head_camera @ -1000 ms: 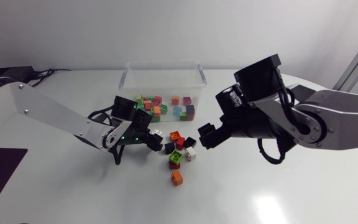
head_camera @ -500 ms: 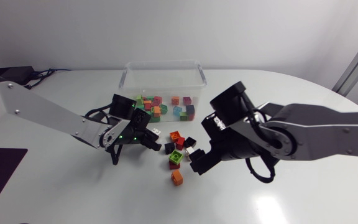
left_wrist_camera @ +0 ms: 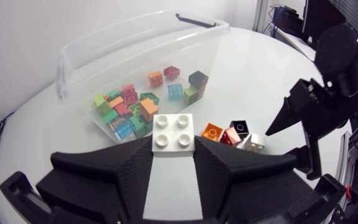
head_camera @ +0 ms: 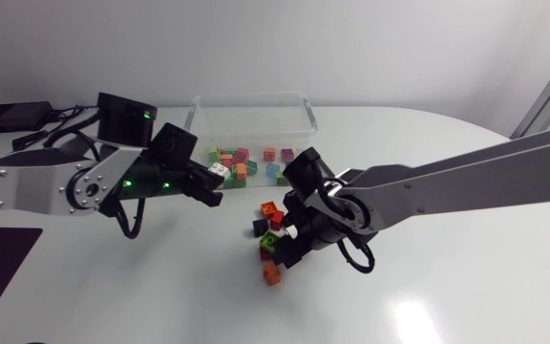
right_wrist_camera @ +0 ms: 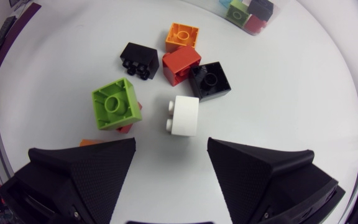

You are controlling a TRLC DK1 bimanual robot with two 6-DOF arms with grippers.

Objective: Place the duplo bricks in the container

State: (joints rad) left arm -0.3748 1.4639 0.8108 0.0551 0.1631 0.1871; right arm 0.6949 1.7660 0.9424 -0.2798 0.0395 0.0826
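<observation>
Left hand (left_wrist_camera: 173,163) grips a white brick (left_wrist_camera: 173,132), right hand (right_wrist_camera: 171,155) wide open, empty — box (left_wrist_camera: 104,59) partly filled, loose bricks (right_wrist_camera: 182,62) ahead of it left to do.

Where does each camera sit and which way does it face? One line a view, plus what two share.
Head view: fixed above the table, looking down on the container, loose bricks, left arm and right arm.
Left wrist view: on the left arm's last link, looking over the left gripper, shut on a white brick, toward the container.
Right wrist view: on the right arm's last link, looking down on loose bricks ahead of the open right gripper.
Shared: head and right wrist both show the green brick.
</observation>
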